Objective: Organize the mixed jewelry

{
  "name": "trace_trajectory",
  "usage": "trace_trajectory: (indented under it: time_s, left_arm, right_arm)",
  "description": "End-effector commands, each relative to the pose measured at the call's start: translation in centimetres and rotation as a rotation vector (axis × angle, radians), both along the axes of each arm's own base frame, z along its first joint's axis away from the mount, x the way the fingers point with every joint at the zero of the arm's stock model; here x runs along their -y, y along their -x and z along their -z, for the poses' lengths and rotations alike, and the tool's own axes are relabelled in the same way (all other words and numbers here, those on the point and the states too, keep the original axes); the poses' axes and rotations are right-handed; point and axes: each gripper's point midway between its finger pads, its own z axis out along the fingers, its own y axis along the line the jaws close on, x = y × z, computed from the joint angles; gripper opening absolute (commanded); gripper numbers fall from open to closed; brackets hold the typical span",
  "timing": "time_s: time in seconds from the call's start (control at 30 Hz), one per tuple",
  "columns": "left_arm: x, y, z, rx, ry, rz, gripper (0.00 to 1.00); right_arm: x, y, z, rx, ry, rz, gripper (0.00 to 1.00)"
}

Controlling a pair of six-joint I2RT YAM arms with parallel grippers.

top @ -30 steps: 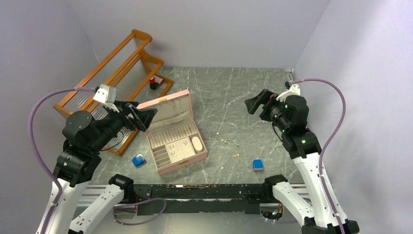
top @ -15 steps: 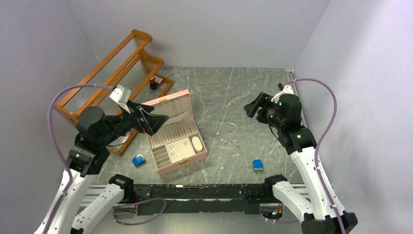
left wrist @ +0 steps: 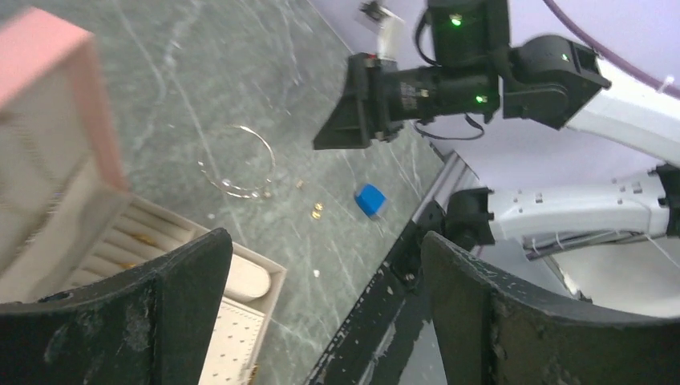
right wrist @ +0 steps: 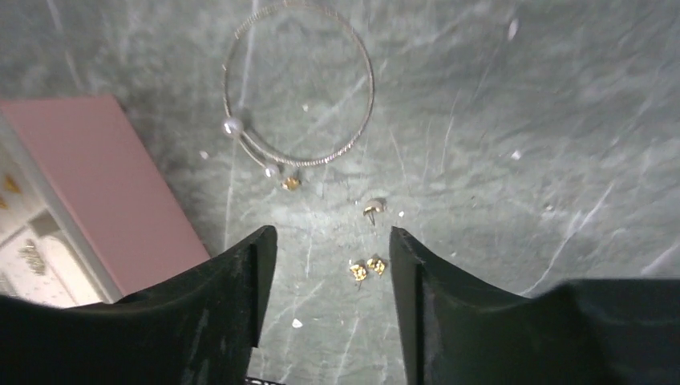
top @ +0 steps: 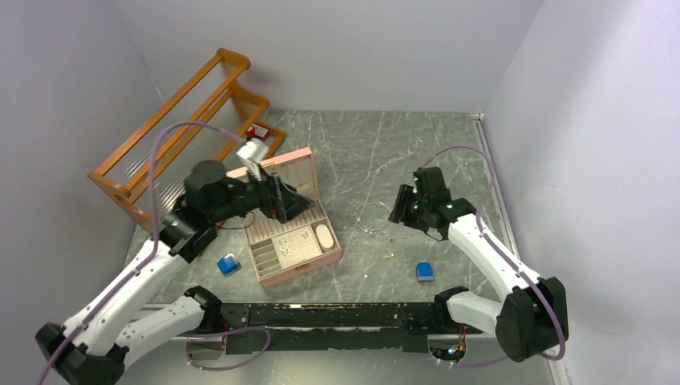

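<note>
A thin gold wire hoop (right wrist: 298,84) with two small pearls lies on the grey marble table; it also shows in the top view (top: 370,216) and the left wrist view (left wrist: 239,160). Below it lie a gold stud (right wrist: 291,183), a pin-like piece (right wrist: 373,209) and a pair of tiny gold studs (right wrist: 366,267), seen in the top view as one small gold cluster (top: 390,255). My right gripper (top: 401,210) is open above these pieces. My left gripper (top: 298,205) is open and empty above the open pink jewelry box (top: 289,233).
Two small blue blocks (top: 228,263) (top: 424,271) sit near the front edge. An orange wooden rack (top: 184,120) stands at the back left with a small red-and-black thing (top: 252,135) beside it. The box lid (right wrist: 104,184) sits left of my right fingers.
Both arms swung inward and lower. My left gripper moved right over the pink box. My right gripper moved left and down over the loose jewelry.
</note>
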Motion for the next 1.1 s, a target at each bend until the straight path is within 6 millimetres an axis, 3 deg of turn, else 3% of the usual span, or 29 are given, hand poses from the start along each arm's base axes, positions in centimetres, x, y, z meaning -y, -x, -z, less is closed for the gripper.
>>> trace_trajectory:
  time_s: [0.0, 0.13, 0.23, 0.4, 0.57, 0.87, 1.07]
  left_arm:
    - [3.0, -0.6, -0.2, 0.015, -0.068, -0.032, 0.91]
    - [4.7, -0.7, -0.6, 0.024, -0.096, -0.04, 0.95]
    - [5.4, -0.9, 0.0, -0.021, -0.074, -0.053, 0.98]
    - [5.8, -0.7, 0.6, 0.007, -0.1, -0.015, 0.98]
    - [6.7, 0.1, -0.7, 0.062, -0.054, 0.06, 0.95]
    - [6.6, -0.2, 0.5, 0.033, -0.085, 0.044, 0.94]
    - [6.5, -0.1, 0.6, 0.028, -0.075, 0.042, 0.94]
  right_arm:
    - [-1.1, 1.4, 2.3, -0.071, 0.08, -0.014, 0.52]
    - [-1.6, 3.2, 4.5, -0.132, 0.147, -0.006, 0.43]
    - [-0.9, 4.6, 5.7, -0.176, 0.193, 0.027, 0.42]
    - [-0.2, 6.1, 6.4, -0.205, 0.234, 0.062, 0.38]
    - [-0.8, 6.3, 7.1, -0.219, 0.21, 0.052, 0.29]
    - [-1.2, 6.3, 8.0, -0.239, 0.214, 0.027, 0.22]
    - [-0.7, 6.3, 8.3, -0.244, 0.245, 0.033, 0.23]
